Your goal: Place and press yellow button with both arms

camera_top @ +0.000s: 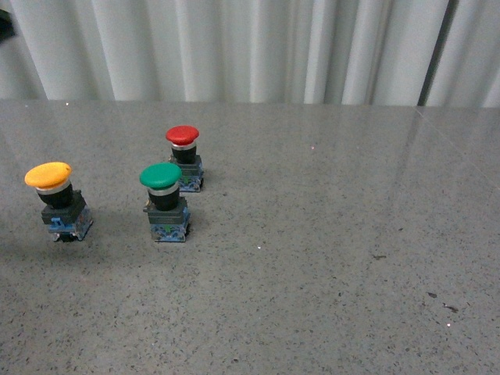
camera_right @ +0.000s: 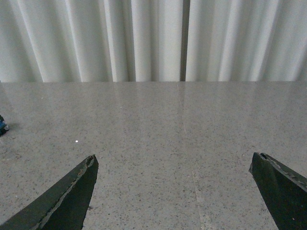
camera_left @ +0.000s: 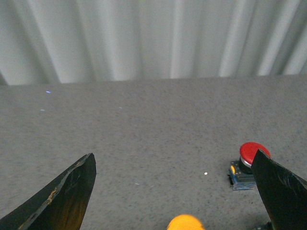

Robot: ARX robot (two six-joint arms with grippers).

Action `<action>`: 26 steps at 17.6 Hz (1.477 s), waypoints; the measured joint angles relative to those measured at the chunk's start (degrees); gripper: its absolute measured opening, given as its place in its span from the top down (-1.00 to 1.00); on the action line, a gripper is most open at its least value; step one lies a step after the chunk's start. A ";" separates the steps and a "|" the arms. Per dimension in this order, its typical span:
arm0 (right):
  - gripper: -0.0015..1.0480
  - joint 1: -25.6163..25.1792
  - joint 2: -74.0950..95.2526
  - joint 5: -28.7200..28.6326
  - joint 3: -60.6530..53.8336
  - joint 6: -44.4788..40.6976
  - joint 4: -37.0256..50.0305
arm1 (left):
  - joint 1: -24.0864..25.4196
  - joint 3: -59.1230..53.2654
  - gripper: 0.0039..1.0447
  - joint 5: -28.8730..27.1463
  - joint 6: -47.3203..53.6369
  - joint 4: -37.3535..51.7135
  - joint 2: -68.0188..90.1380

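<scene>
The yellow button [camera_top: 50, 176], with a silver collar, black body and blue base, stands upright at the left of the grey table [camera_top: 328, 258]. In the left wrist view its cap [camera_left: 185, 223] peeks in at the picture's edge, between the spread fingers of my open left gripper [camera_left: 175, 163], which holds nothing. My right gripper [camera_right: 175, 163] is open too, over bare table with nothing between its fingers. Only a dark bit of my left arm shows in the front view, at the top left edge.
A green button [camera_top: 162, 177] stands right of the yellow one, and a red button [camera_top: 183, 137] [camera_left: 251, 152] stands behind the green. White curtains [camera_top: 250, 47] hang along the table's far edge. A seam [camera_right: 192, 172] runs through the tabletop.
</scene>
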 joint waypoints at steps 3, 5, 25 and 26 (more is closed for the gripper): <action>-0.87 0.00 -0.02 -0.02 -0.02 0.00 0.04 | -0.85 8.15 -0.88 -1.01 -2.08 -2.10 12.76; -0.87 0.00 -0.02 0.00 0.00 0.00 0.02 | -1.66 8.57 -0.88 -2.36 -3.48 -2.51 18.38; -0.87 0.00 -0.02 -0.02 0.00 0.00 0.04 | -2.38 5.16 0.35 0.87 -4.98 -5.90 13.38; -0.87 0.00 -0.02 -0.02 0.00 0.00 0.04 | -3.72 7.37 0.35 0.85 -4.55 -6.93 12.22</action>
